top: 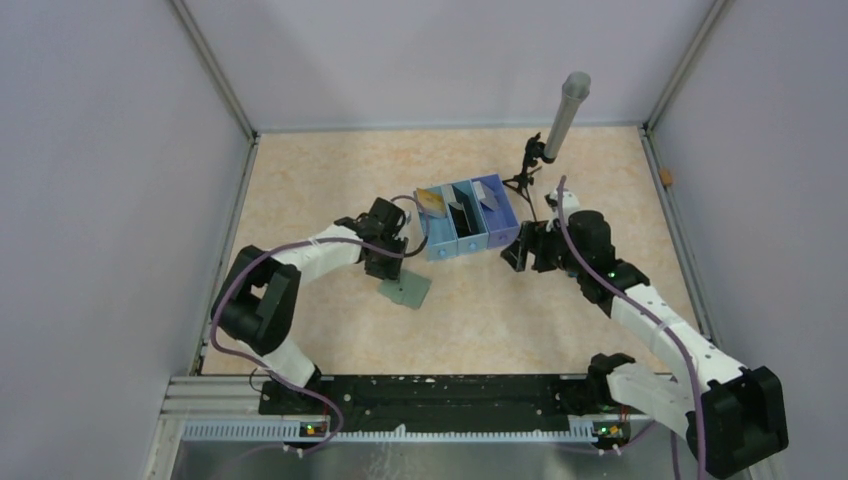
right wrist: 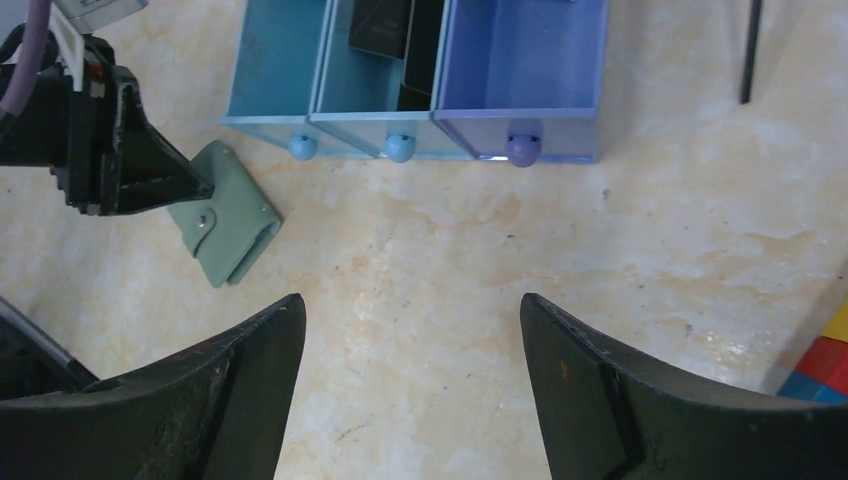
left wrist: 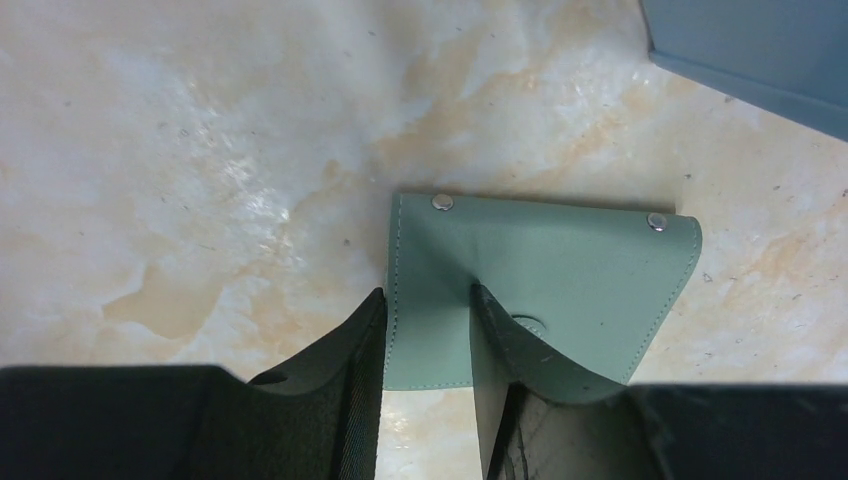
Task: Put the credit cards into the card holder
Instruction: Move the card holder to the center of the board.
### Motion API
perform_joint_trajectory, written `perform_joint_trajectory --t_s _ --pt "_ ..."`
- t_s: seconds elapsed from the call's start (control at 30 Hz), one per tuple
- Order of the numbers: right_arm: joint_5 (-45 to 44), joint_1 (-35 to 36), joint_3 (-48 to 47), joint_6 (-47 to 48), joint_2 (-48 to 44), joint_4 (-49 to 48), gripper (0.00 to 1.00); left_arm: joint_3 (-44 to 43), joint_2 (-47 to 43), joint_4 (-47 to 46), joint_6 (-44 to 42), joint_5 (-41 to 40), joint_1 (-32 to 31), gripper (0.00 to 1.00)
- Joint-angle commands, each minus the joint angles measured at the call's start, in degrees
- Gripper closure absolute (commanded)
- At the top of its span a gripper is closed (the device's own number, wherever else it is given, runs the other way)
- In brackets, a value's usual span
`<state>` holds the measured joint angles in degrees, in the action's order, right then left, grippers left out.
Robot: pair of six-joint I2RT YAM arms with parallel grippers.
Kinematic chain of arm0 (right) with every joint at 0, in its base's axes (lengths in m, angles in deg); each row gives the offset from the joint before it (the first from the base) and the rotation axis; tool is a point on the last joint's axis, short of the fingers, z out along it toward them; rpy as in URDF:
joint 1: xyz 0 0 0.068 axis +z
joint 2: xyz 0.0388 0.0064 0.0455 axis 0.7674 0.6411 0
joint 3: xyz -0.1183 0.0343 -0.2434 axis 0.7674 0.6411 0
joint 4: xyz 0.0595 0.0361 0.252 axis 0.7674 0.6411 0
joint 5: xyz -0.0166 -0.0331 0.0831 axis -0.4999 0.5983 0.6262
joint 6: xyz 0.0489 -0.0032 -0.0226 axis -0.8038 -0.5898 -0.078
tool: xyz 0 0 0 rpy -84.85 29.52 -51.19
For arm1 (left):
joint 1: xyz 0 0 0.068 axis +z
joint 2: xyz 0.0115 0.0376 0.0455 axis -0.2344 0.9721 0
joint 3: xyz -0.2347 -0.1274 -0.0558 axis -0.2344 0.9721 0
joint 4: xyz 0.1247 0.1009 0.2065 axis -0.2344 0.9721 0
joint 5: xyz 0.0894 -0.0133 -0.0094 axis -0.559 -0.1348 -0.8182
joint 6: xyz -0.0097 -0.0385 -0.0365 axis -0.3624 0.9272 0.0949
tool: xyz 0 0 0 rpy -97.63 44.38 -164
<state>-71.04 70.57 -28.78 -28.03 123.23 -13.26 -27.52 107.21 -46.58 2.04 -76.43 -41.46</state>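
Observation:
The grey-green card holder (top: 406,290) lies folded flat on the table, two snaps showing (left wrist: 560,270); it also shows in the right wrist view (right wrist: 232,215). My left gripper (top: 385,262) stands over its left part (left wrist: 428,290), jaws a narrow gap apart. One fingertip is beside the holder's edge, the other rests on its top. The cards stand in the blue three-compartment tray (top: 468,243): an orange one (top: 432,203), a black one (top: 461,215) (right wrist: 385,25) and a pale one (top: 489,197). My right gripper (top: 515,255) (right wrist: 412,300) is wide open and empty, just right of the tray's front.
A small black tripod (top: 525,180) with a grey cylinder (top: 565,115) stands behind the tray at the right. A red and blue object (right wrist: 825,365) shows at the right edge of the right wrist view. Walls enclose the table on three sides.

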Motion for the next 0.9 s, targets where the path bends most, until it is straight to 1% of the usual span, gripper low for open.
perform_joint_trajectory --t_s 0.0,0.13,0.23,0.33,0.5,0.57,0.6,0.67,0.73,0.87 --pt "0.59 3.78 -1.67 -2.28 -0.87 -3.38 0.23 4.48 -1.2 1.61 7.11 -6.33 -5.7 0.64" --pt "1.21 6.86 -0.07 -5.67 -1.28 -5.9 0.25 8.5 -4.16 -2.59 13.36 -7.57 -11.16 0.63" --pt "2.43 8.66 1.91 -7.53 -1.46 -7.71 0.25 12.3 -6.6 -7.71 16.17 -7.76 -14.44 0.63" --pt "2.71 10.51 3.43 -8.47 -1.23 -8.12 0.26 16.2 -8.9 -13.82 16.39 -6.89 -17.95 0.63" --pt "3.31 12.88 6.16 -10.67 -0.41 -8.94 0.3 21.52 -13.07 -23.51 13.65 -3.4 -23.0 0.61" --pt "3.9 13.73 7.4 -11.36 0.4 -8.96 0.32 22.79 -13.98 -26.33 12.77 -1.3 -23.79 0.61" --pt "4.3 14.08 7.83 -11.76 1.07 -10.72 0.34 23.4 -14.27 -27.62 12.53 -0.65 -23.86 0.6" --pt "5.11 14.81 8.57 -12.46 2.56 -11.54 0.37 24.35 -15.26 -29.19 12.36 -0.29 -23.98 0.59" --pt "5.41 15.92 8.95 -12.98 4.21 -12.01 0.41 24.87 -17.0 -30.64 12.55 -1.44 -23.96 0.56" --pt "7.02 17.48 9.64 -13.43 8.04 -13.36 0.45 24.69 -21.7 -29.96 15.56 -5.58 -23.96 0.47"
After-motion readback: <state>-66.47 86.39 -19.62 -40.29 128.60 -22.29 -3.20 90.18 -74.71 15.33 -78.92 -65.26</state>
